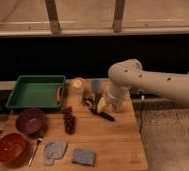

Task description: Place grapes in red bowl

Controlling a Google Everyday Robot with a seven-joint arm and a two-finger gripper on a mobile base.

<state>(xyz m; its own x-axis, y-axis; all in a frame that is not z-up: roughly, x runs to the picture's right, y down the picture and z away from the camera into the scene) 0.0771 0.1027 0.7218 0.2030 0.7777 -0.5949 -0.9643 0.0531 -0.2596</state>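
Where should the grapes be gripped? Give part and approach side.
Probably best to grip the grapes across their middle, from above, jaws spanning the narrow width: the bunch lies flat and elongated on the table. The end effector hangs open beside it.

Warm, fairly dim light with an orange cast over the whole frame. The table [113, 142] is the brightest zone, lit from above. A broad black band across the upper middle holds no detail. The pale strip along the top edge is washed out and low in contrast. The cup [78, 85] at upper centre glows, nearly blown out. The arm [153, 82] at right is evenly lit, its underside shaded. The gripper [97, 109], centre of frame just over the table with fingers apart, reads as a dark shape merging with its shadow. The lower-left corner falls darker. The frame is soft and blocky throughout, and small edges are smeared.
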